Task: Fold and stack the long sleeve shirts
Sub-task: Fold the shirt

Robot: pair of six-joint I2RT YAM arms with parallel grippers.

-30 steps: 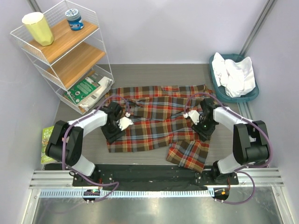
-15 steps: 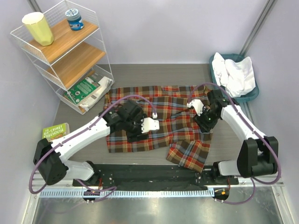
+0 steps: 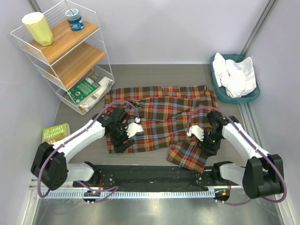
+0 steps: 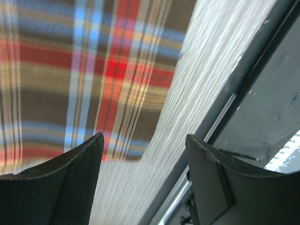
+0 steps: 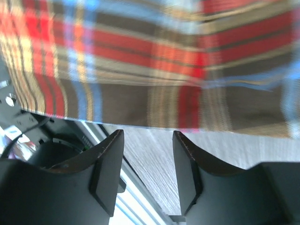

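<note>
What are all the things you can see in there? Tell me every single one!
plaid shirt: 1, red, orange, brown and blue, spread in the middle of the table
white shirt: 1, white, crumpled in the basket
basket: 1, teal, far right corner
shelf rack: 1, white wire with wooden shelves, far left
cup: 1, yellow, top shelf
jar: 1, blue, top shelf
pack: 1, green, bottom shelf
book: 1, green, left edge of the table
table: 1, grey
left pincer: 1, black, open, over the plaid shirt's near edge
right pincer: 1, black, open, over the plaid shirt's near edge
</note>
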